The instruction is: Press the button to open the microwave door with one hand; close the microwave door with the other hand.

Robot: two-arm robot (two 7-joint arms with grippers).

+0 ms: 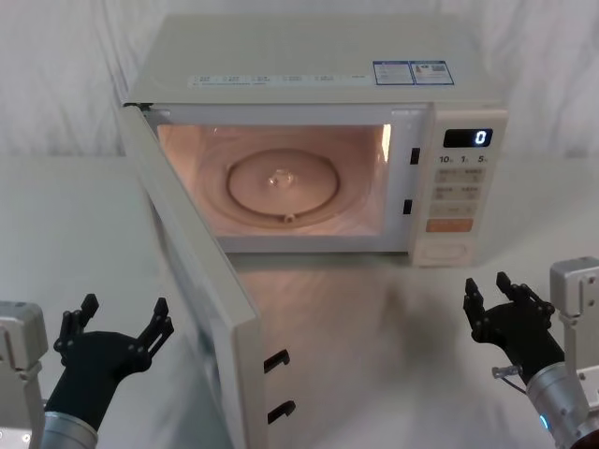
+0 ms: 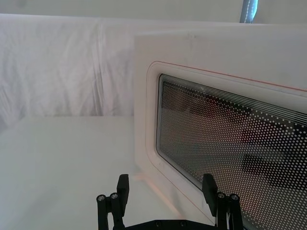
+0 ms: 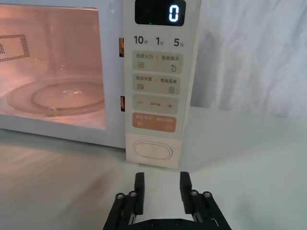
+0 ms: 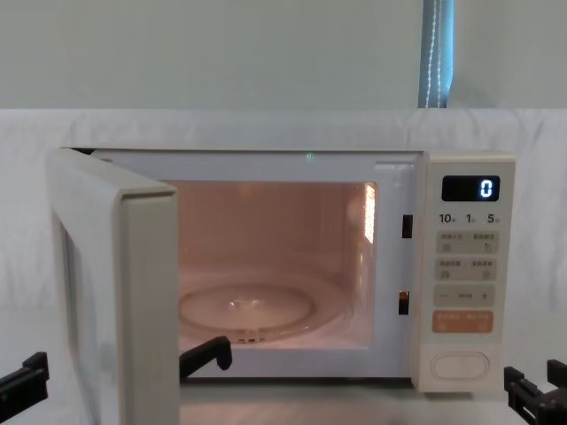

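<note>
Standing wide open in the head view, the door [image 1: 192, 281] swung out toward the robot's left, cavity lit, display at 0. Left gripper [image 1: 120, 327] sat low just beside the door's outer face, fingers spread, holding nothing. Right gripper [image 1: 501, 299] sat low on the right, in front of the panel and apart from it, fingers parted, empty. Button [image 1: 447, 251] at the panel's foot, untouched at this moment.

Left wrist view: door's window side [image 2: 230, 143] close ahead of the left fingertips [image 2: 123, 184], not touching.

Right wrist view: button [image 3: 153, 150] straight ahead of the right gripper [image 3: 162, 184], a clear gap between them.

Chest view: door [image 4: 115, 292] edge-on at left; button [image 4: 459, 365] low on the panel.

Judgement: opening step looked done; closing by the left arm remained. Risks: a push landing near the hinge side or on the window could slide the whole oven instead of swinging the door; a weak push could leave the latch hooks unseated; a spread finger could catch the door edge.
</note>
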